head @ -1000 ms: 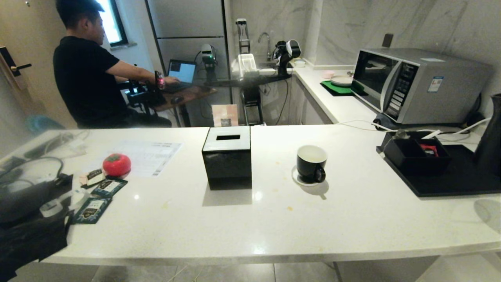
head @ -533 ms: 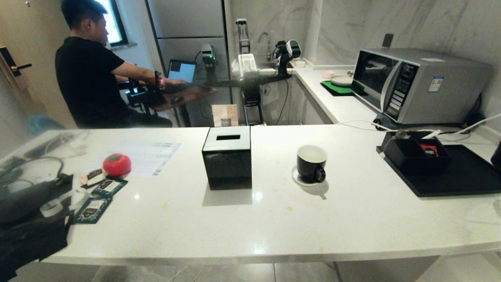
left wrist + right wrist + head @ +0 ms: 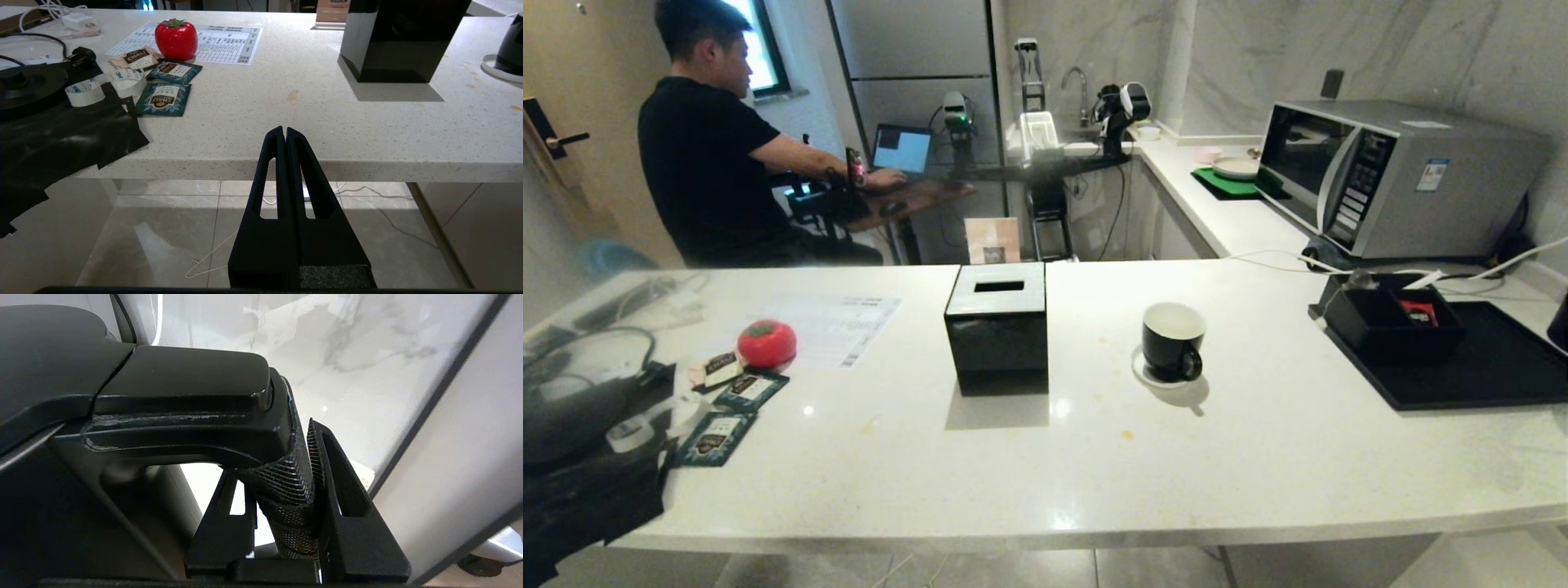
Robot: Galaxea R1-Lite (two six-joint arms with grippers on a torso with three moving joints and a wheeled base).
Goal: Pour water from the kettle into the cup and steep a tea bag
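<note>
Kettle (image 3: 135, 428) (matte black, textured handle)

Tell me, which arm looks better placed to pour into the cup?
The right. Its gripper already clamps the kettle handle. The left gripper sits shut and empty above counter height, just out past the near edge, away from the cup.

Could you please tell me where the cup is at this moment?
The cup stands on its white saucer near the middle of the counter in the head view, between the glossy black box to its left and the black tray to its right.
</note>
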